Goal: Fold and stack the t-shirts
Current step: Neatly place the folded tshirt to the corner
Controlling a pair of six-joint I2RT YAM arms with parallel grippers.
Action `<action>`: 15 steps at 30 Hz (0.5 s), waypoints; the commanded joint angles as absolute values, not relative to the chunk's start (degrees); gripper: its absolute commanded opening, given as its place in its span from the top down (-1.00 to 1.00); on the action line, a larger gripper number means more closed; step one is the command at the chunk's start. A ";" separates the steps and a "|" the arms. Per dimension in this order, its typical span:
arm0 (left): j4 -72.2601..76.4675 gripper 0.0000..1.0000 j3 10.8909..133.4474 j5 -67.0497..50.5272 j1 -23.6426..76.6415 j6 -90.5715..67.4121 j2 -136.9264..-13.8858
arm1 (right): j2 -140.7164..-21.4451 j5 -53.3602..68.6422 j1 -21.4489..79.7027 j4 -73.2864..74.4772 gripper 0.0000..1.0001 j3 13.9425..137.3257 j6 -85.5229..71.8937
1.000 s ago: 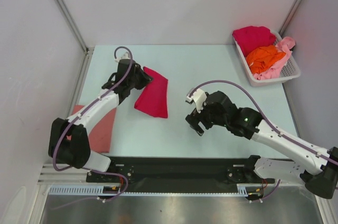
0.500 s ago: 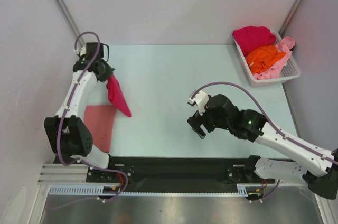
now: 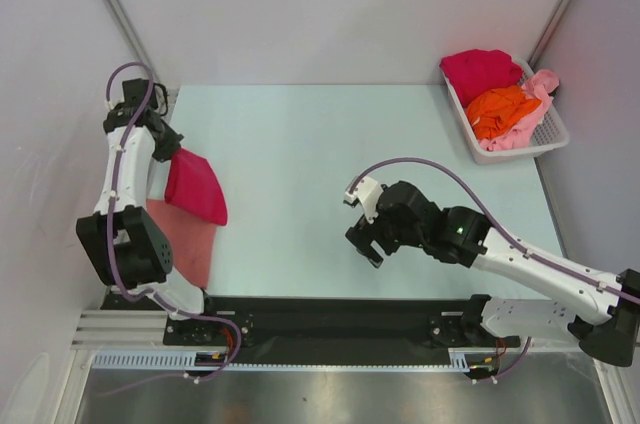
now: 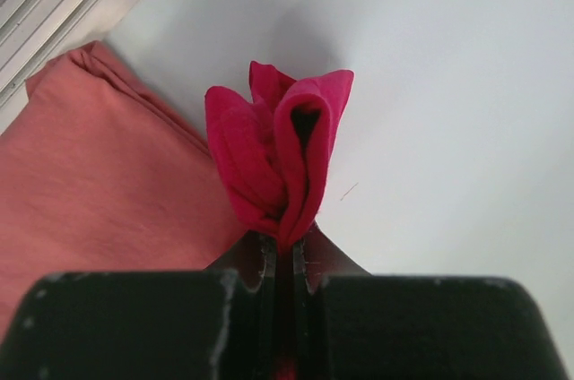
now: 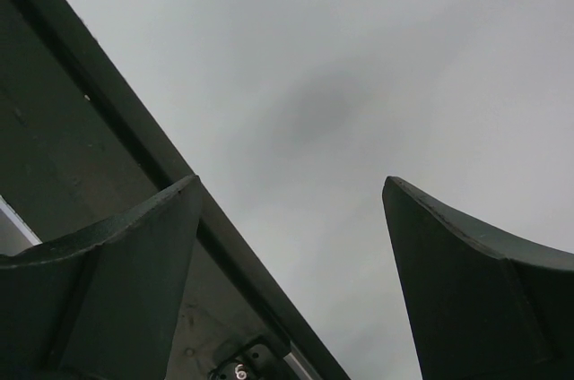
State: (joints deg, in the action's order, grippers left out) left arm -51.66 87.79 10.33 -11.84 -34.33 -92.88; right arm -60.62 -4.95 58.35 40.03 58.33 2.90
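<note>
My left gripper is shut on a folded crimson red t-shirt, which hangs from it over the far end of a folded dusty salmon pink t-shirt at the table's left edge. In the left wrist view the red shirt bunches out of my shut gripper, with the salmon shirt beneath at left. My right gripper is open and empty above the table's near middle; its fingers frame bare table. Another crimson t-shirt, an orange one and a light pink one lie in the basket.
The white slotted basket stands at the table's far right corner. Booth walls and a metal frame post close in the left and back. The black base rail runs along the near edge.
My left gripper has carried the red t-shirt from the table's left middle out to the left edge, over the salmon shirt. My right gripper has shifted slightly toward the near edge.
</note>
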 commanded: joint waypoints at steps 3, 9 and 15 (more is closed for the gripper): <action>-53.70 0.99 89.56 11.16 -14.58 -33.83 -86.31 | -61.87 -4.40 60.20 37.71 -0.74 60.73 1.67; -53.79 0.99 88.77 11.07 -19.33 -38.31 -85.52 | -62.49 -4.22 61.00 38.05 -0.74 60.91 1.58; -52.12 0.99 86.84 10.11 -22.76 -44.55 -86.48 | -62.40 -3.60 61.26 39.72 -0.74 61.17 1.76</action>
State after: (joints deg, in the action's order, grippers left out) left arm -53.74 87.46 10.76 -21.45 -40.05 -87.33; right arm -62.61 -4.21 60.77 39.62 58.37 2.07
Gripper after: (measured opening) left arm 0.050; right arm 0.872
